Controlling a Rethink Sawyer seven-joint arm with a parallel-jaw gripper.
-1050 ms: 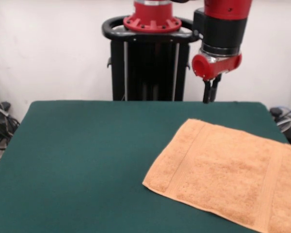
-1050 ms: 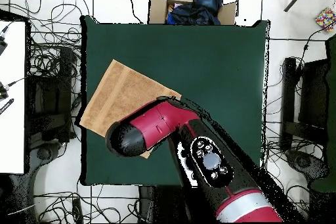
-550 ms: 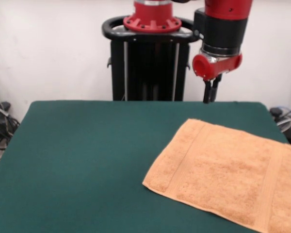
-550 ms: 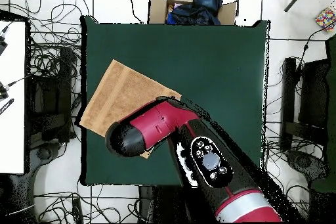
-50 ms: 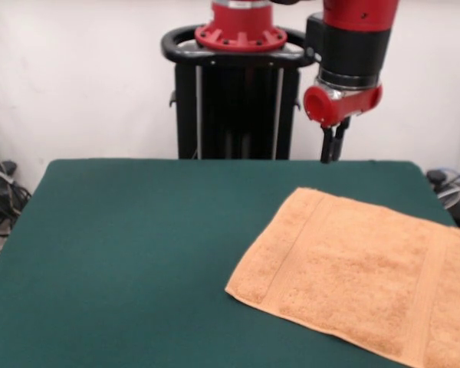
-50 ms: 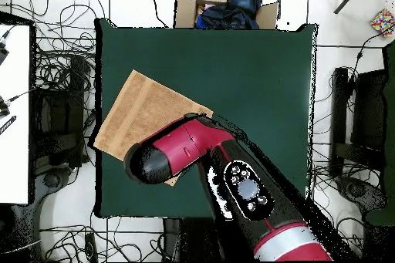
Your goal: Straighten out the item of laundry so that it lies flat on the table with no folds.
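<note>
The item of laundry, a light orange towel [image 5: 360,276], lies spread flat on the right side of the green table [image 5: 138,245], with band stripes near its short ends. Its right part runs past the picture's edge. In the overhead view the towel [image 6: 143,109] sits at the table's [image 6: 254,82] left edge, one corner over the rim, and the arm hides its lower part. My gripper [image 5: 331,146] hangs high above the towel and clear of it. Its thin black fingers are shut with nothing between them.
An open cardboard box [image 6: 224,5] holding dark cloth stands beyond the table's top edge in the overhead view. Cables cover the floor around the table. A white surface [image 6: 14,113] lies to the left. The red arm [image 6: 231,175] stretches over the table's lower middle.
</note>
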